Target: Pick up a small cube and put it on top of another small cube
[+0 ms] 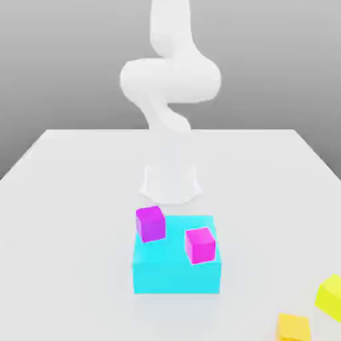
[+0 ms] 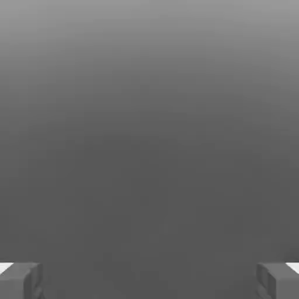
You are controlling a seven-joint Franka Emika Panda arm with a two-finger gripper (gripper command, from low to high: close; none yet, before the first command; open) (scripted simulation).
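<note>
The small orange cube (image 1: 293, 328) lies on the white table at the front edge, toward the exterior view's right. Just beyond it, at the right edge, sits the lemon-yellow cube (image 1: 330, 296), partly cut off by the picture. The two cubes stand apart. In the hand view my gripper (image 2: 149, 280) is open, its two grey fingertips (image 2: 21, 280) far apart with nothing between them and plain grey background beyond. The white arm (image 1: 170, 80) rises from its base at the table's middle and leaves the picture at the top.
A large cyan block (image 1: 176, 266) stands in front of the arm's base (image 1: 170, 183). A purple cube and a magenta cube (image 1: 150, 223) (image 1: 200, 245) rest on its top. The white table (image 1: 66, 220) stretches bare to the exterior view's left.
</note>
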